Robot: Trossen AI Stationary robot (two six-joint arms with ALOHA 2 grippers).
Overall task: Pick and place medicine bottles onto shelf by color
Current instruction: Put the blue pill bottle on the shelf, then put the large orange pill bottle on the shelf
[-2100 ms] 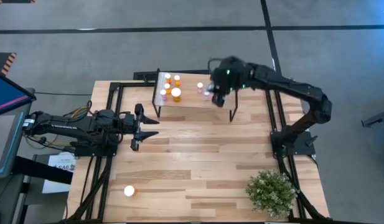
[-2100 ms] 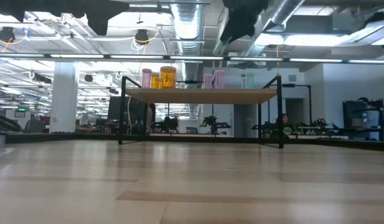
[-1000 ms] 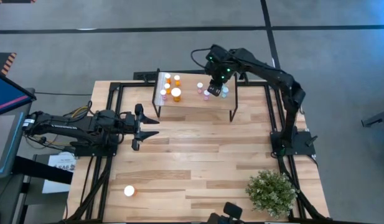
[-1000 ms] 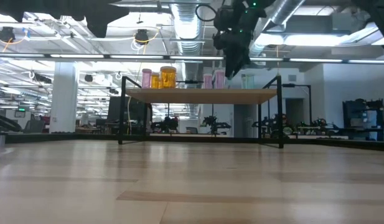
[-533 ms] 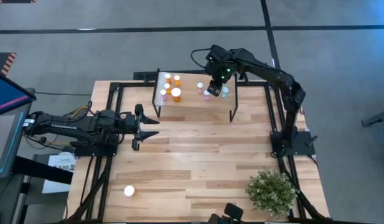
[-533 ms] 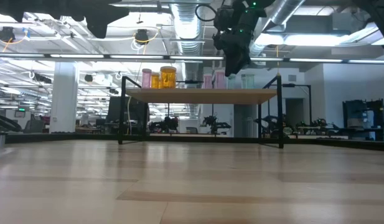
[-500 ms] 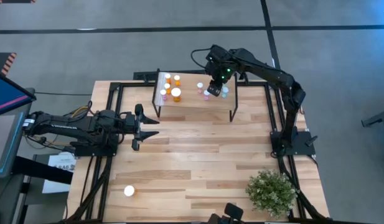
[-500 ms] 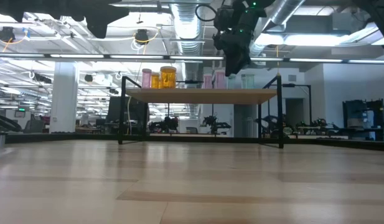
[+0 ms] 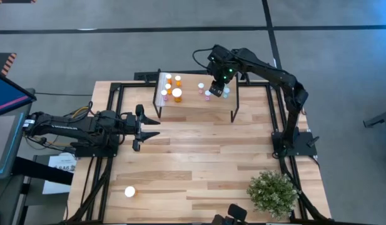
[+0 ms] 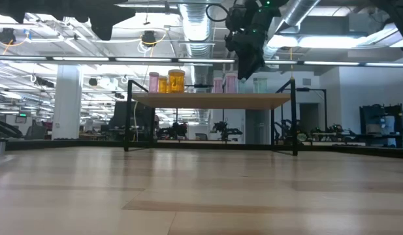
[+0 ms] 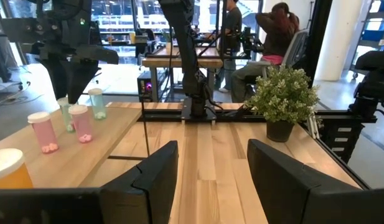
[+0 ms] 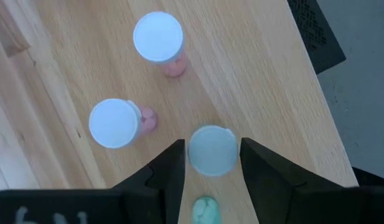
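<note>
Teal bottle (image 12: 211,150) betw right gripper (image 12: 210,163) fingers, on shelf (image 12: 260,81).

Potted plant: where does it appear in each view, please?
High view: potted plant, lower right, at the table corner.
Low view: not in it.
Left wrist view, beyond the left gripper.
Right wrist view: not in it.
Shared landmark: two pink bottles on the shelf.
</note>
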